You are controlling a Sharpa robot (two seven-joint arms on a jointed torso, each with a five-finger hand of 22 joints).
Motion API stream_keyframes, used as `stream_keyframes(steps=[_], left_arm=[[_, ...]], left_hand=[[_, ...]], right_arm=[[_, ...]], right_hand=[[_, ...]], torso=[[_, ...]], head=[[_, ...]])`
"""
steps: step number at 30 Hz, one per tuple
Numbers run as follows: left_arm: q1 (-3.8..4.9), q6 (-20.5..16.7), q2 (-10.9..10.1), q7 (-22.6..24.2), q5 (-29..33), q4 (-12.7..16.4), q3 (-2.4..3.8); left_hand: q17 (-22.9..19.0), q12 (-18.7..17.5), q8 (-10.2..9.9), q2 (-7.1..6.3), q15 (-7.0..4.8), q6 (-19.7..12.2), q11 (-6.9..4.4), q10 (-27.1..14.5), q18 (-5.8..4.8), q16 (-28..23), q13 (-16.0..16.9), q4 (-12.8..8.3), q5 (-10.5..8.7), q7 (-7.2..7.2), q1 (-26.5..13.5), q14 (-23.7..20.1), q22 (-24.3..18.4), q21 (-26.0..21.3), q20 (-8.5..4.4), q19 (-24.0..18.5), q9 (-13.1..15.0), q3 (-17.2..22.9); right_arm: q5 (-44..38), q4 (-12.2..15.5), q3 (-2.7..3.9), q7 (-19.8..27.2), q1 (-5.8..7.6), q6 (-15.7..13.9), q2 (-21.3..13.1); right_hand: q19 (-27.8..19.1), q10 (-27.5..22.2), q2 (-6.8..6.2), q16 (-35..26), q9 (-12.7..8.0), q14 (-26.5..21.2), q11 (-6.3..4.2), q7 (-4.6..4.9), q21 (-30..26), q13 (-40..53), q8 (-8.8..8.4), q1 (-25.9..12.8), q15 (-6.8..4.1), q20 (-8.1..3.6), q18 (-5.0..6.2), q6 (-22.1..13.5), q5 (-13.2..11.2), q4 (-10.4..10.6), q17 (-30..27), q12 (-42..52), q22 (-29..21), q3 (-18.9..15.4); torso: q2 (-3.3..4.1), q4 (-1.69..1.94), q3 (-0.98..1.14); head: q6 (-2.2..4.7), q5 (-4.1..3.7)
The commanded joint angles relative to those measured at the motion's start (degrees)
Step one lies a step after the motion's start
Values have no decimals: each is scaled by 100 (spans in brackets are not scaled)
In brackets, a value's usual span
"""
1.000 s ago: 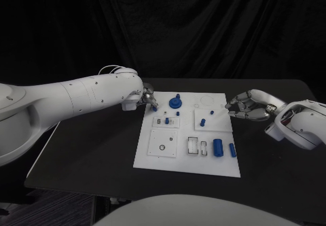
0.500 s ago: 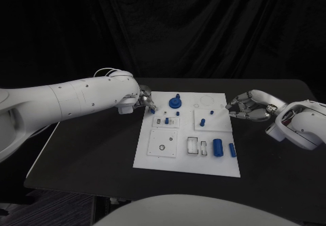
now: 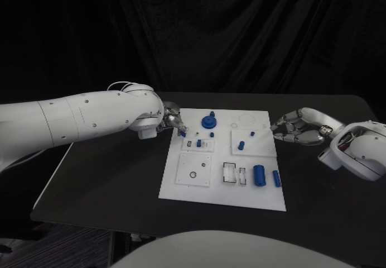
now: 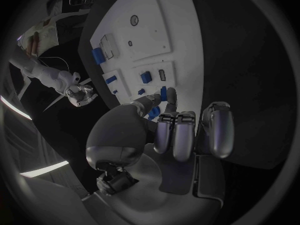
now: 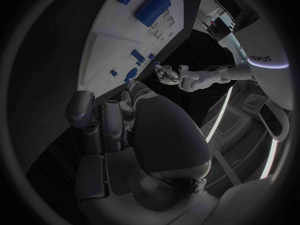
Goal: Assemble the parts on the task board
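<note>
Left robot hand (image 3: pixel 172 120) perhaps neared task board (image 3: pixel 183 184) edge

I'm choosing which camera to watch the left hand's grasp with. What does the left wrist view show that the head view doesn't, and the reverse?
Left wrist view alone: the left hand from behind, with a small blue part pinched at its fingertips over the task board.

Head view alone: the whole task board on the black table, with the large blue cylinder near its front edge, and the right hand curled just off the board's right side.

Both: the board, blue parts on it, and both hands.
</note>
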Motion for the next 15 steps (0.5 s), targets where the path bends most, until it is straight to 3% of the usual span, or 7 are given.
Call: stream_keyframes(steps=[1, 10, 13, 15], left_arm=[[17, 81, 3, -127, 295, 94, 4], [-23, -12, 110, 39, 312, 35, 3], [-52, -63, 143, 96, 280, -26, 3], [-76, -74, 162, 124, 264, -71, 3]], left_hand=[[1509, 21, 19, -6, -39, 15, -33, 608, 84, 15, 1508, -272, -30, -1, 5, 595, 382, -23, -14, -4, 11, 326], [1509, 21, 10, 8, -37, 0, -27, 608, 86, 15, 1508, -247, -66, 7, -10, 595, 374, -32, -15, -10, 13, 338], [1509, 21, 7, 14, -36, -6, -25, 608, 86, 15, 1508, -237, -79, 10, -17, 595, 376, -32, -15, -8, 14, 341], [1509, 21, 6, 18, -36, -7, -25, 608, 84, 15, 1508, -230, -86, 11, -21, 595, 380, -29, -15, -5, 15, 342]], right_arm=[[1, 28, 4, -60, -10, -95, -16], [1, 21, 4, -57, -11, -47, 4], [1, 15, 4, -56, -11, -28, 14], [1, 9, 4, -58, -11, -10, 20]], right_hand=[[-30, -31, 9, -38, -9, -49, 5, 22, -28, -2, -16, 50, -5, -2, 41, -1, 29, 4, -5, -24, 181, 45], [-35, -41, 5, -54, -10, -58, 6, 23, -40, -14, -16, 52, -5, -2, 43, 0, 30, 3, -22, -32, 177, 47], [-35, -41, 5, -54, -10, -58, 6, 23, -40, -14, -16, 52, -5, -2, 43, 0, 30, 3, -22, -32, 177, 47], [-39, -43, 4, -55, -11, -59, 6, 24, -48, -18, -16, 51, -5, -2, 44, -1, 31, 4, -23, -34, 173, 48]], torso=[[-2, 10, 7], [1, 16, 14], [8, 5, -2], [7, 4, -1]], head=[[1, -29], [1, -14], [1, 6], [1, 7]])
